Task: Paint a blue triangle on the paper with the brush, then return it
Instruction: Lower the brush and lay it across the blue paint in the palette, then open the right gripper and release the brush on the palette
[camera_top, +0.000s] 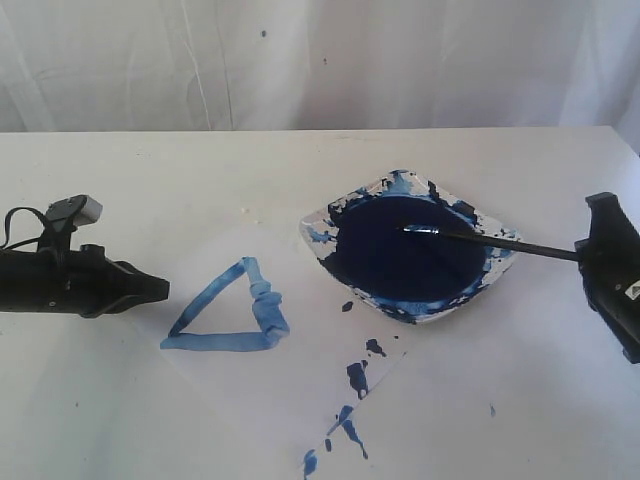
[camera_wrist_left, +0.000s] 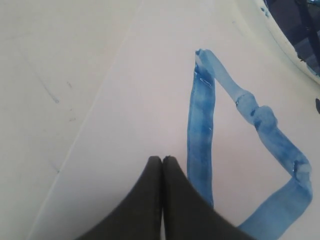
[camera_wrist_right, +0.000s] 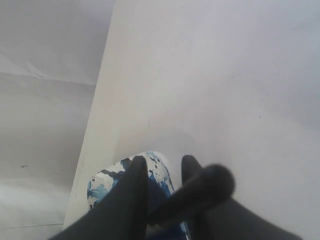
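The blue triangle (camera_top: 230, 315) is painted on the paper (camera_top: 290, 385) left of centre; its strokes (camera_wrist_left: 200, 130) show in the right half of the left wrist view. My left gripper (camera_top: 163, 291) (camera_wrist_left: 162, 158) is shut and empty, low over the paper just left of the triangle. The brush (camera_top: 495, 242) lies with its bristle tip in the paint dish (camera_top: 410, 250) and its handle over the rim. The handle end (camera_wrist_right: 212, 184) reaches between the fingers of my right gripper (camera_top: 592, 258) (camera_wrist_right: 162, 160), which stand open, wider than the thin stick.
Dark blue paint splatters (camera_top: 355, 378) dot the paper's near corner. The dish rim (camera_wrist_right: 107, 182) sits below my right fingers. A white curtain (camera_top: 320, 60) hangs behind the table's far edge. The dish corner (camera_wrist_left: 292, 35) shows beyond the triangle.
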